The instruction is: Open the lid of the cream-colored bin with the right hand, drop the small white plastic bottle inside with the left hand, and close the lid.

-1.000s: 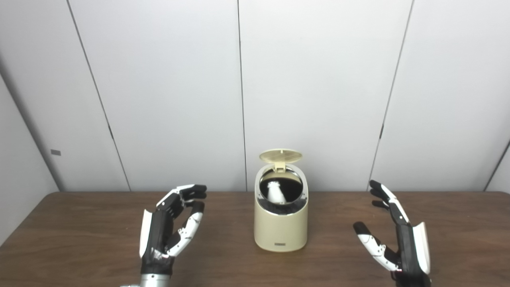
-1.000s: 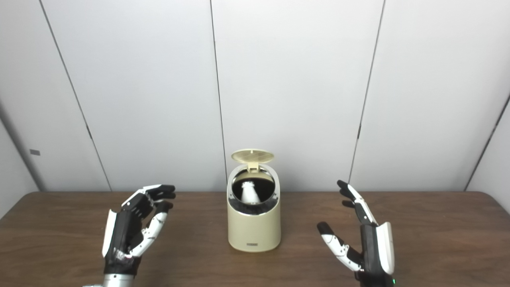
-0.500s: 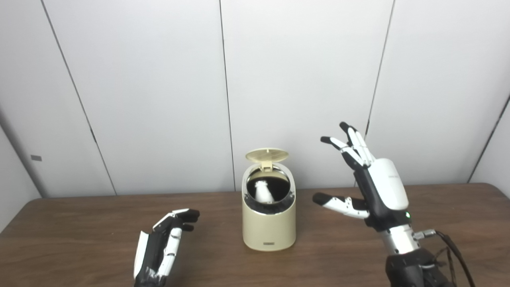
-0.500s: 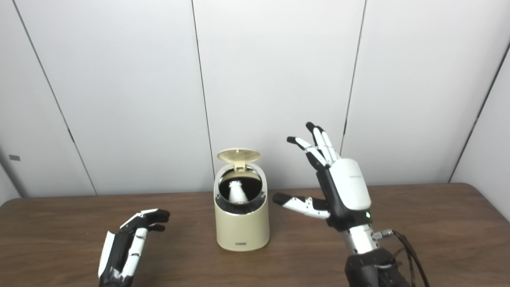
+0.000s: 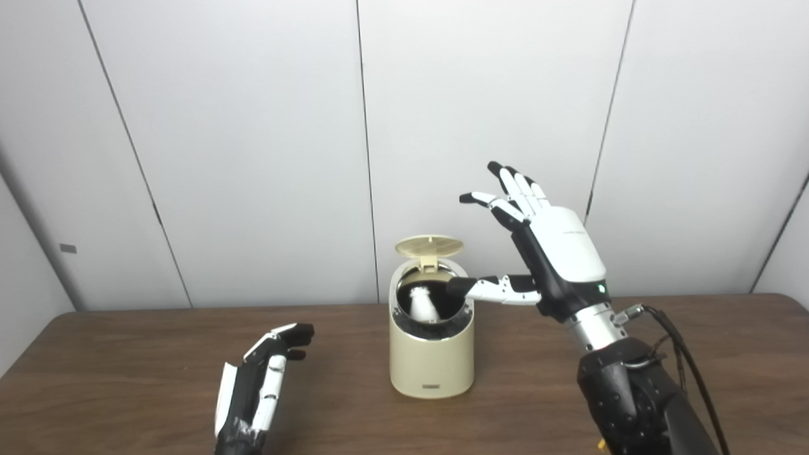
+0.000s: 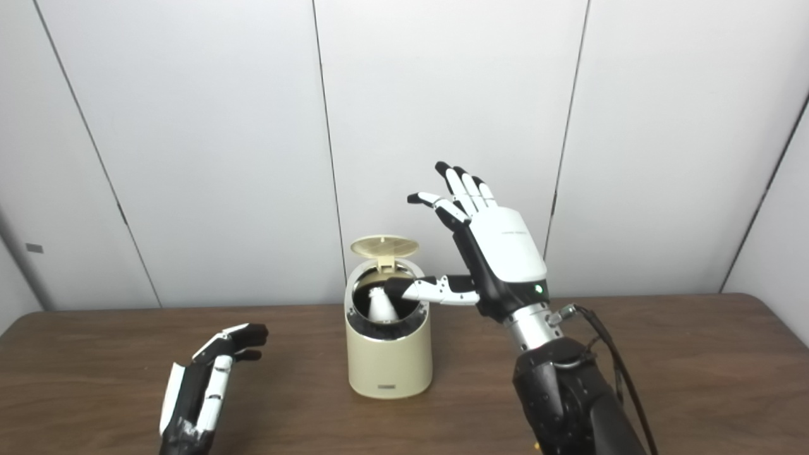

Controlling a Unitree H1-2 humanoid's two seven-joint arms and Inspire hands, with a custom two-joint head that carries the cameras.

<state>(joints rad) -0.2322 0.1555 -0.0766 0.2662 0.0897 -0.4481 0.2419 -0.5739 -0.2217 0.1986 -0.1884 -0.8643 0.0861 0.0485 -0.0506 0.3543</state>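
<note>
I see a dark wood counter [image 5: 126,379] before white wall panels [image 5: 253,126]. The bin [image 5: 432,366] stands mid-counter, lid [image 5: 429,245] up, bottle [image 5: 419,303] inside, its base hidden. Right hand [image 5: 556,253] above, fingers spread, thumb seemingly over the rim. Left hand [image 5: 259,385] low, cut off, fingers loosely apart, empty.

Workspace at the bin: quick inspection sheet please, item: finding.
Surface: brown wooden table, bare around the bin.
Job's things: cream-colored bin upright at centre; lid open, tilted back; small white plastic bottle inside.
Clutter: nothing seen.
Hands: left hand open, low over the table, holding nothing; right hand open, raised beside the lid, thumb in front of the bin's opening.
Cables: black cable along the right forearm.
Surroundings: plain white wall panels.
</note>
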